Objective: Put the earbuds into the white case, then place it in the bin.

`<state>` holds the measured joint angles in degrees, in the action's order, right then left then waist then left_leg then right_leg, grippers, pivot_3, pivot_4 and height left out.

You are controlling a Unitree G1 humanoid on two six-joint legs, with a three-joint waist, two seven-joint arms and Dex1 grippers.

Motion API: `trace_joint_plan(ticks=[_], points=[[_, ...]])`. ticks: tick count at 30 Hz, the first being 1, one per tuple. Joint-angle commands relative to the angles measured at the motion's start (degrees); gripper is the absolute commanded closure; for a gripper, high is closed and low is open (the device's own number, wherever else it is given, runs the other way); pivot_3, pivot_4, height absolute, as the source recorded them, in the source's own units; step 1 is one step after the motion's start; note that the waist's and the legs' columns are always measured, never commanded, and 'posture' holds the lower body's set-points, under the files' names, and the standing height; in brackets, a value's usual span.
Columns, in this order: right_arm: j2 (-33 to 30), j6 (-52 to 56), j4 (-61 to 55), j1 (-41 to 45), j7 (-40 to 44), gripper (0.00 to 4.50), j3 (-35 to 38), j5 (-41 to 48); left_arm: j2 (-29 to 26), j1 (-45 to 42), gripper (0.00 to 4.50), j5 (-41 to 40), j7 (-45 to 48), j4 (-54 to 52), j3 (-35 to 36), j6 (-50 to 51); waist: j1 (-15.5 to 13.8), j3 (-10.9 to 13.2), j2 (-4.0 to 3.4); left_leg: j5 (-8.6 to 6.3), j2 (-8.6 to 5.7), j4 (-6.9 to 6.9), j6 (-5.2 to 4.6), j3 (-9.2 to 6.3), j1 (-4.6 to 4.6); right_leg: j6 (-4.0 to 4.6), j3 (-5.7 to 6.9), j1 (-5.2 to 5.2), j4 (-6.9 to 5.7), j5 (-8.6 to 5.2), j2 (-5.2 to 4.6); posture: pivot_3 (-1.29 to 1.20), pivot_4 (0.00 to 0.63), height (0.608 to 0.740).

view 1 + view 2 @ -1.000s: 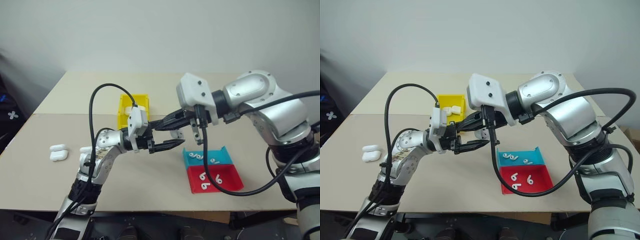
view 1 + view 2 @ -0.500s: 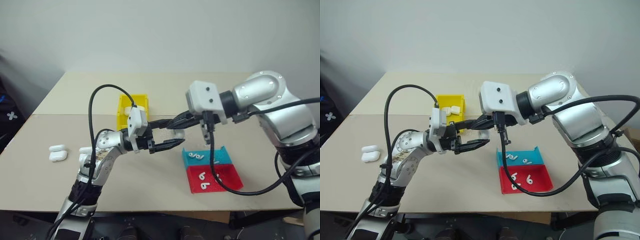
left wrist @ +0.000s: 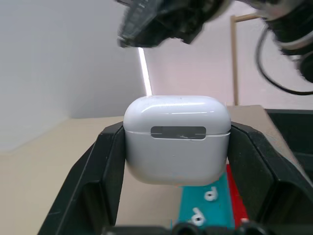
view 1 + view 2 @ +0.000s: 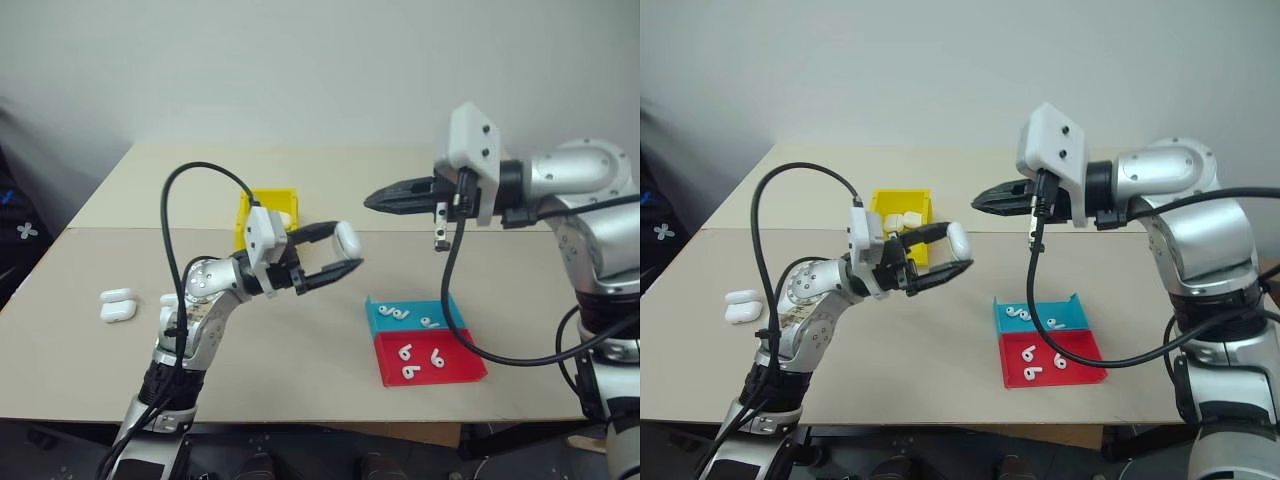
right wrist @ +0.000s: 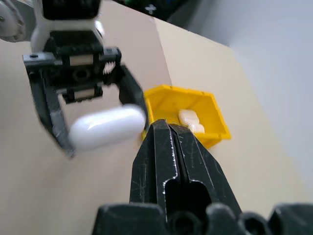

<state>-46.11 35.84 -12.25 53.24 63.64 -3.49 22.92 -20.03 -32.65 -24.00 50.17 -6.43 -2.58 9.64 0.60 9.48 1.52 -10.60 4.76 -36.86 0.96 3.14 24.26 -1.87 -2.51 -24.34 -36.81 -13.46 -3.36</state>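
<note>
My left gripper (image 4: 350, 250) is shut on a white case (image 4: 347, 240), lid closed, held above the table between the bin and the trays. From the left wrist view the case (image 3: 177, 137) sits squarely between both fingers (image 3: 105, 176). My right gripper (image 4: 372, 199) hangs shut and empty, higher up and to the right of the case, pointing left toward it. The yellow bin (image 4: 243, 215) stands behind the left gripper with a few white cases (image 4: 905, 219) inside. Several earbuds (image 4: 400, 312) lie in the blue and red trays.
The blue tray (image 4: 445, 305) and the red tray (image 4: 455, 365) sit one behind the other at the front right of the tan table (image 4: 300, 360). One loose white case lies near the table's left edge, and another (image 4: 170, 299) beside the left arm.
My right gripper has drawn away from the case, up and to the right. The left gripper has kept the case and tilted up a little.
</note>
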Motion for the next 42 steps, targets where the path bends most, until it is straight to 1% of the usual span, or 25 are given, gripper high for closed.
trace_joint_plan(ticks=[1,3,5,7,10,12,14,16,20,22,24,26,27,30,33,35,37,38,40,42], points=[[-0.7,3.3,-5.5,-5.3,-4.5,4.48,5.4,2.2,-0.5,-4.2,1.7,9.2,-11.1,3.2,2.3,-3.4,-0.1,0.0,0.0,0.0,0.0,0.0,0.0,0.0,0.01,0.0,0.0,0.0,0.0,0.0,0.0,0.0,0.15,0.74],[-0.6,4.2,-8.1,-9.5,-6.3,4.48,6.5,2.8,-1.1,-6.6,1.7,14.5,-17.0,6.5,2.7,-3.1,-0.3,0.0,0.0,0.0,-0.02,-0.01,0.0,-0.03,0.01,-0.01,0.01,0.01,0.0,0.0,0.0,0.0,0.15,0.74],[-0.3,5.5,-10.5,-13.3,-8.2,4.48,7.3,3.3,-0.5,-8.9,1.7,17.5,-23.4,10.3,3.4,0.5,-0.4,0.0,0.0,0.0,-0.04,0.0,0.0,-0.02,0.01,-0.02,0.0,0.01,0.02,0.01,-0.01,0.0,0.15,0.74],[-0.2,6.5,-11.9,-15.8,-9.9,4.48,7.7,3.6,-0.3,-10.3,1.7,20.6,-27.7,13.6,3.0,3.2,-0.3,0.0,0.0,0.0,-0.04,0.0,0.0,-0.01,0.0,-0.04,-0.01,0.01,0.03,0.01,-0.01,0.0,0.15,0.74],[-0.5,7.9,-12.9,-17.2,-11.9,4.48,8.3,4.5,1.6,-12.4,1.7,21.7,-32.2,18.5,3.7,4.4,-0.3,0.0,0.01,0.0,-0.04,0.01,0.0,-0.02,-0.01,-0.04,0.0,0.01,0.0,0.01,0.0,0.0,0.15,0.74],[-0.2,8.7,-12.7,-17.7,-13.1,4.48,8.6,4.7,2.0,-14.2,1.7,24.3,-35.2,23.3,2.8,2.9,-0.3,0.0,0.02,0.0,-0.04,0.0,0.0,-0.03,0.0,-0.04,0.02,0.01,0.0,0.01,0.0,0.0,0.15,0.74],[-0.2,9.3,-12.5,-18.0,-14.0,4.48,8.4,4.4,3.2,-17.1,1.7,25.1,-38.4,28.3,3.3,5.4,-0.4,0.0,0.03,0.0,-0.04,0.0,0.01,-0.04,0.02,-0.04,0.03,0.0,0.02,0.02,0.0,0.0,0.15,0.74],[-0.6,9.3,-12.7,-18.6,-14.5,4.48,8.1,4.0,3.6,-20.1,1.7,25.9,-40.1,34.1,3.3,6.5,-0.5,0.0,0.04,0.0,-0.04,0.0,0.01,-0.05,0.03,-0.04,0.04,0.0,0.02,0.01,0.0,0.0,0.15,0.74],[-0.7,9.8,-13.4,-19.4,-15.6,4.48,8.1,4.1,3.9,-23.4,1.7,27.0,-40.7,41.8,2.5,5.9,-0.5,0.0,0.04,-0.01,-0.07,0.03,0.01,-0.04,0.04,-0.07,0.03,0.01,0.08,0.0,-0.02,0.0,0.15,0.74],[-0.6,9.9,-13.8,-19.8,-16.1,4.48,8.1,4.1,4.2,-25.3,1.7,26.4,-39.6,45.3,2.7,8.3,-0.5,0.0,0.04,-0.01,-0.07,0.05,0.01,-0.03,0.05,-0.07,0.02,-0.01,0.08,0.0,-0.02,0.0,0.15,0.74],[-0.6,10.0,-14.2,-20.1,-16.3,4.5,8.1,4.3,4.2,-26.0,0.97,27.5,-39.8,47.5,1.7,8.2,-0.5,0.0,0.04,-0.01,-0.08,0.05,0.01,-0.04,0.06,-0.07,0.03,-0.02,0.06,0.0,-0.02,0.0,0.15,0.74],[-0.6,10.0,-14.4,-20.3,-16.6,4.5,8.0,4.2,4.4,-26.1,0.34,27.6,-39.4,48.1,1.6,7.9,-0.5,0.0,0.04,-0.01,-0.07,0.05,0.01,-0.04,0.06,-0.07,0.03,-0.02,0.07,0.0,-0.02,0.0,0.15,0.74],[-0.6,9.9,-14.3,-20.4,-16.8,4.5,7.9,4.0,4.4,-25.5,0.02,27.8,-39.2,47.4,1.2,6.9,-0.5,0.0,0.04,-0.01,-0.08,0.05,0.01,-0.04,0.06,-0.08,0.03,-0.02,0.07,0.0,-0.02,0.0,0.15,0.74],[-0.7,9.6,-14.2,-20.6,-17.1,4.5,7.6,3.6,4.6,-23.8,0.02,27.9,-39.0,44.4,0.9,4.8,-0.5,0.0,0.04,-0.01,-0.08,0.05,0.02,-0.04,0.05,-0.07,0.04,-0.01,0.06,0.0,-0.02,0.0,0.15,0.74],[-0.7,9.3,-14.1,-20.5,-16.9,4.5,7.6,3.6,4.0,-20.0,0.02,27.4,-38.0,36.9,1.1,0.8,-0.4,0.0,0.04,-0.01,-0.07,0.05,0.02,-0.04,0.06,-0.07,0.03,-0.02,0.06,0.0,-0.02,0.0,0.15,0.74],[-0.9,9.0,-13.8,-20.5,-16.6,4.5,8.0,3.7,3.6,-16.3,0.02,25.8,-35.8,28.5,1.6,-0.8,-0.4,0.0,0.04,-0.01,-0.07,0.08,0.02,-0.03,0.06,-0.07,0.01,-0.02,0.07,0.0,-0.02,0.0,0.15,0.74],[-1.3,8.1,-13.4,-20.7,-16.2,4.5,8.3,3.4,3.5,-11.5,0.02,22.5,-32.1,19.5,2.5,-4.7,-0.4,0.0,0.03,-0.01,-0.07,0.09,0.03,-0.01,0.05,-0.06,0.0,-0.02,0.07,0.0,-0.03,0.0,0.15,0.74],[-1.5,7.7,-13.3,-20.8,-16.0,4.5,8.4,3.3,3.5,-10.0,0.02,21.7,-31.2,16.8,2.7,-5.9,-0.4,0.0,0.03,-0.01,-0.07,0.09,0.03,-0.01,0.05,-0.06,0.0,-0.02,0.06,0.0,-0.03,0.0,0.15,0.74],[-2.7,5.6,-13.1,-22.1,-14.0,4.5,9.4,3.4,2.0,-4.8,0.02,16.0,-25.6,6.8,3.6,-3.8,-0.5,0.0,0.03,-0.01,-0.07,0.08,0.04,-0.01,0.04,-0.05,0.0,-0.01,0.05,0.01,-0.05,0.0,0.15,0.74],[-4.7,1.5,-13.1,-24.6,-10.9,4.5,10.4,2.9,-0.8,-0.1,0.02,11.1,-20.1,-1.4,4.4,-1.1,-0.4,0.0,0.02,-0.01,-0.06,0.08,0.04,-0.01,0.02,-0.06,0.0,0.02,0.05,0.01,-0.05,0.0,0.15,0.74]])
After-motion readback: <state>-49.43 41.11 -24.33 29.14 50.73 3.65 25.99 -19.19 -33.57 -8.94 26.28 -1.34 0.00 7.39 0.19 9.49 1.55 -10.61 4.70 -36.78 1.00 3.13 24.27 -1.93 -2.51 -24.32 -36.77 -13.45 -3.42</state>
